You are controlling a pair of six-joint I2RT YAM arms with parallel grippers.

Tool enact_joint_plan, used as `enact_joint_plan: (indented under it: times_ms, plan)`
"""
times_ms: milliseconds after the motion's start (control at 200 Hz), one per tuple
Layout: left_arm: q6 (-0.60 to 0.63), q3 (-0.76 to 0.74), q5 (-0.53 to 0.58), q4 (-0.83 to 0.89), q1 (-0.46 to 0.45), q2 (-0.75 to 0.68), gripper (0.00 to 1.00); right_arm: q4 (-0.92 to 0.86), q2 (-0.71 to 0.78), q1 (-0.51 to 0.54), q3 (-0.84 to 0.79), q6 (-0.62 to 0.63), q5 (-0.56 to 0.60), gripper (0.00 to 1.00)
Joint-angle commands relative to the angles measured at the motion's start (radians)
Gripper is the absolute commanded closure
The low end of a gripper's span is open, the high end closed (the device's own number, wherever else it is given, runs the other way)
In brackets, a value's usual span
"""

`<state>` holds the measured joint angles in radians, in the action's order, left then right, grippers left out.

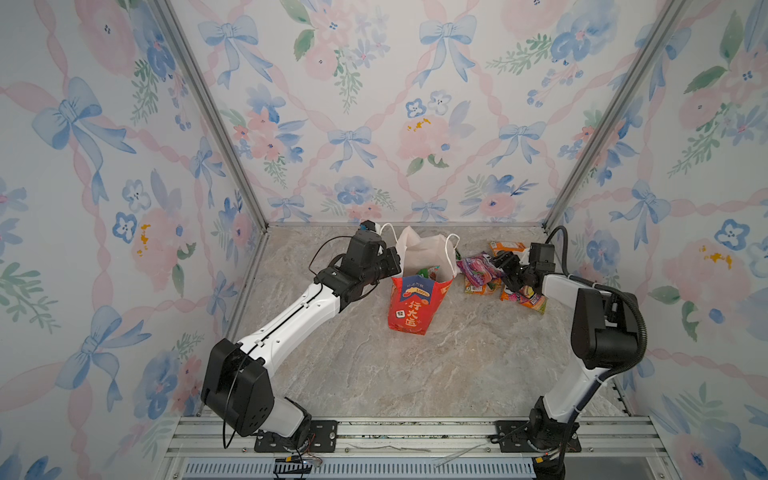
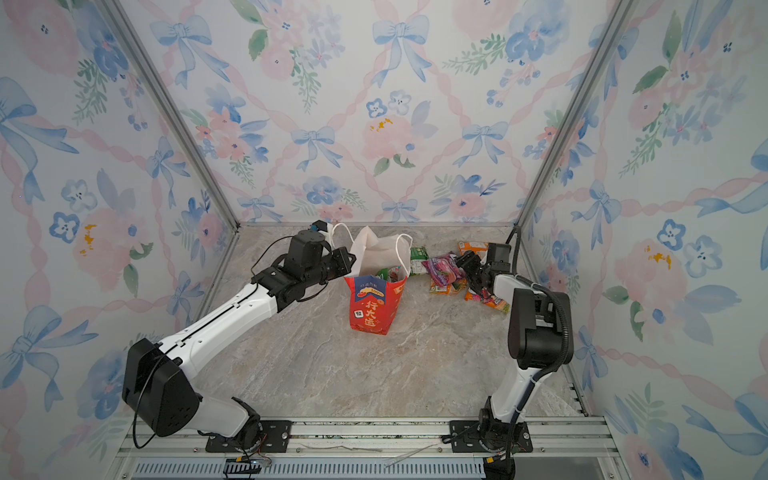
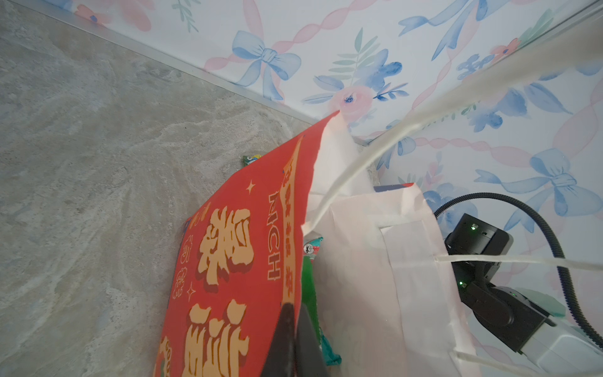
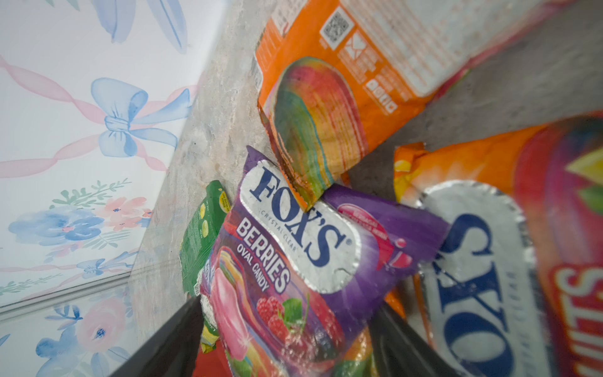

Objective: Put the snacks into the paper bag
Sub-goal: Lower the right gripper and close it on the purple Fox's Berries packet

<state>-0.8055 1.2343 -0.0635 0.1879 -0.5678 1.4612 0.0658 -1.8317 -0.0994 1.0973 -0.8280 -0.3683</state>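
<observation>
Lying beside one bag [image 2: 374, 307]: five snacks [image 2: 446, 266].

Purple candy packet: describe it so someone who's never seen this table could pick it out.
Find the red paper bag standing mid-table; a heap of snack packets lies just right of it in both top views. The purple packet sits toward the heap's bag-side end, the only purple one among orange and green, printed FOX'S BERRIES.

Glossy crinkled plastic snacks [image 4: 293, 261], matt paper bag [image 1: 411, 307]
</observation>
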Motion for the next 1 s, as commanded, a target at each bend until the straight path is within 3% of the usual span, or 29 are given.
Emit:
enact_joint_plan:
  times_ms: [0,745,995]
  plan:
    - [0.003,-0.013,-0.001,0.014,0.000,0.005,1.00,0.010,0.025,-0.009,0.001,0.025,0.008,0.19]
    - [0.003,-0.021,0.008,0.014,0.002,-0.005,1.00,0.019,-0.070,0.031,0.007,-0.016,-0.017,0.19]
    - [0.003,-0.022,0.006,0.013,0.001,-0.003,1.00,0.021,-0.095,0.052,0.017,-0.015,-0.031,0.24]
